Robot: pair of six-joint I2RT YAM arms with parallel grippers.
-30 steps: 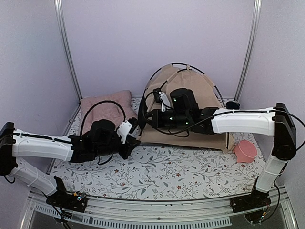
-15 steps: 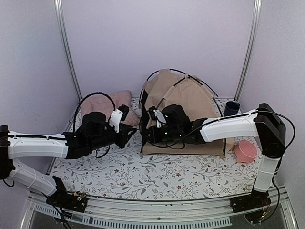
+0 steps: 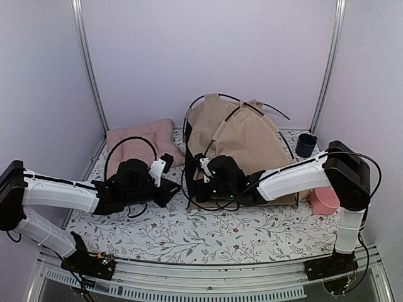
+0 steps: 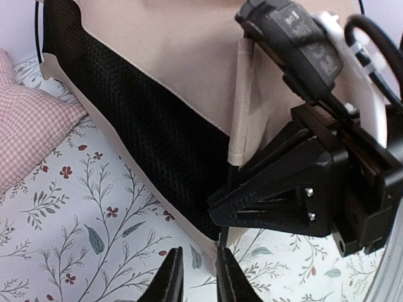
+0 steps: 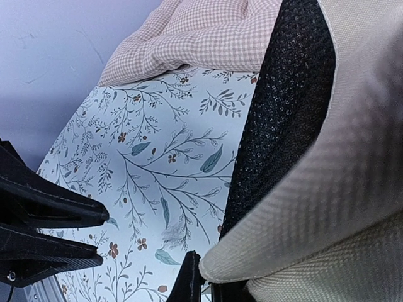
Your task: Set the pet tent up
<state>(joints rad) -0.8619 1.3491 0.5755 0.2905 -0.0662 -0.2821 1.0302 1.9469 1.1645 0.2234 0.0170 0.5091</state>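
Two-handed step: with right gripper (image 5: 200, 284) pinched shut on pole (image 5: 283, 236) of pet tent (image 3: 242, 135), centre slightly parted left gripper (image 4: 196, 280) around pole (image 4: 221, 239) before closing.

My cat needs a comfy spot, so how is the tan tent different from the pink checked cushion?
The tent stands up tall; the cushion lies low and flat. The tent is plain tan with black mesh lining; the cushion is pink with little checks. The tent is much bigger than the cushion. Both are cloth and sit at the back of the flowery tablecloth.
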